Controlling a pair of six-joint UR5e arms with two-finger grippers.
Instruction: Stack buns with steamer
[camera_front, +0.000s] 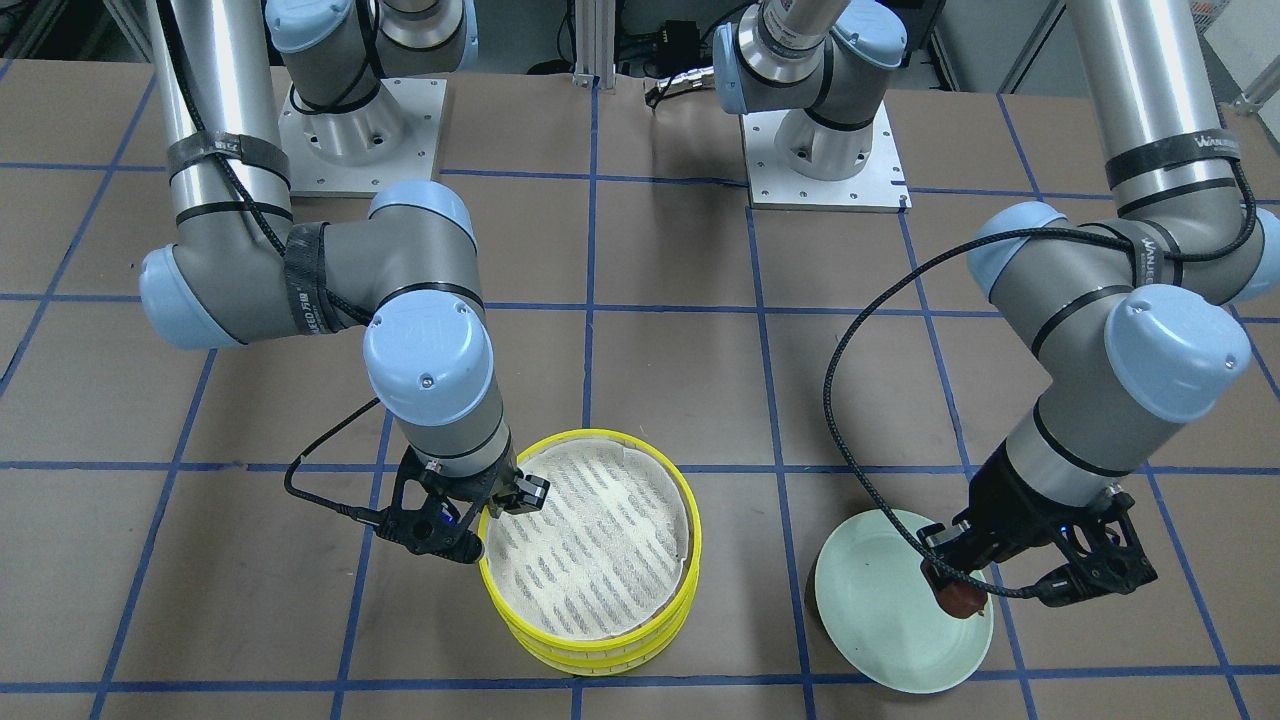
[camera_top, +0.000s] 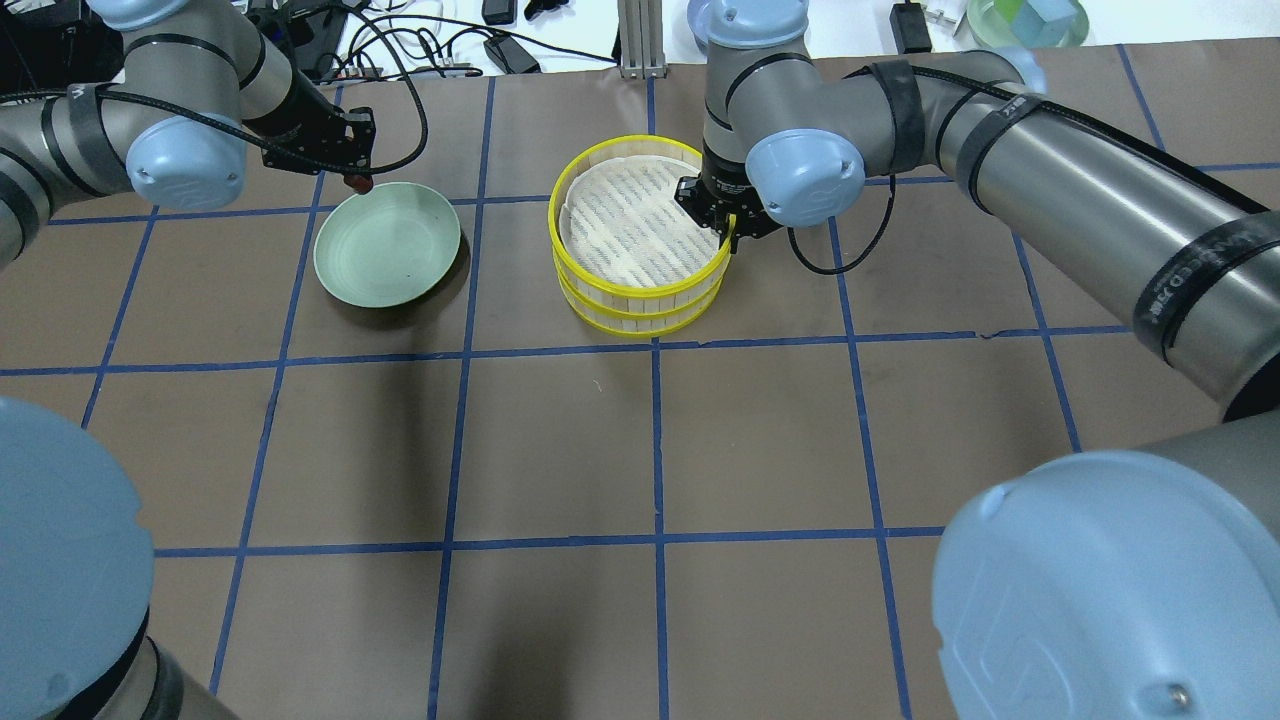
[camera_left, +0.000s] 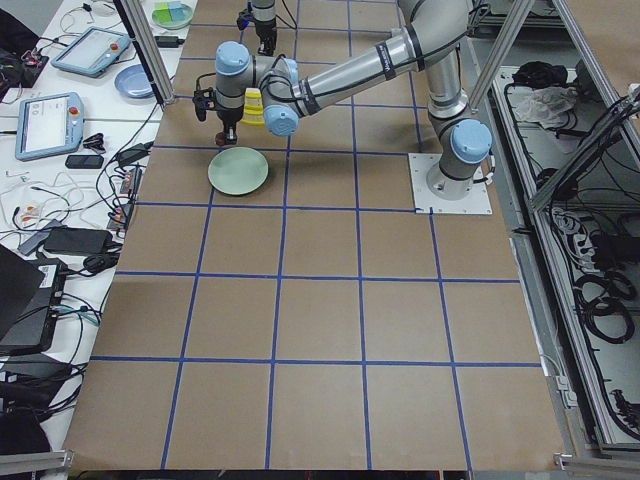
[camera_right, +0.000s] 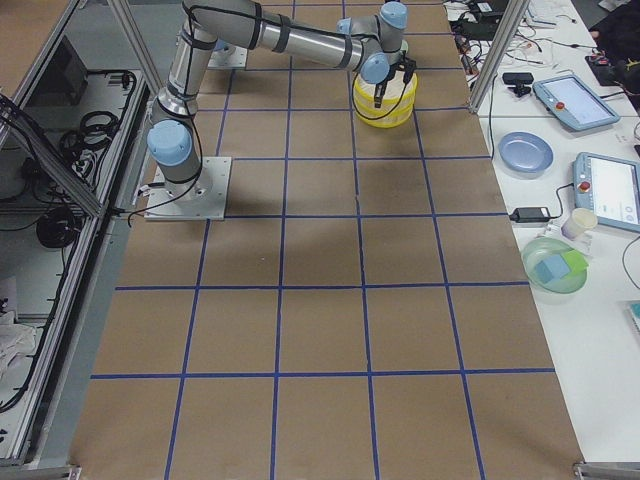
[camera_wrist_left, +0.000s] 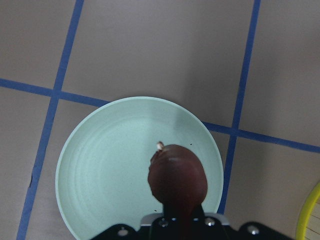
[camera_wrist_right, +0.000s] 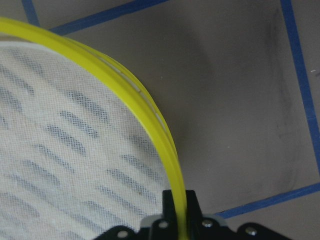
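The two steamer trays are stacked: the top tray (camera_front: 590, 545) sits on the lower tray (camera_front: 600, 665), and its white liner is empty. My right gripper (camera_front: 497, 510) is shut on the top tray's yellow rim (camera_wrist_right: 150, 125) at the edge nearest its arm; it also shows in the overhead view (camera_top: 727, 232). My left gripper (camera_front: 955, 590) is shut on the dark reddish-brown bun (camera_wrist_left: 177, 177) and holds it well above the pale green plate (camera_wrist_left: 110, 165). The creamy white bun is hidden.
The green plate (camera_top: 385, 250) lies to the left of the steamer stack (camera_top: 640, 290) in the overhead view, about a tray's width away. Both arm bases (camera_front: 360, 140) stand at the table's robot side. Brown table with blue grid lines all around.
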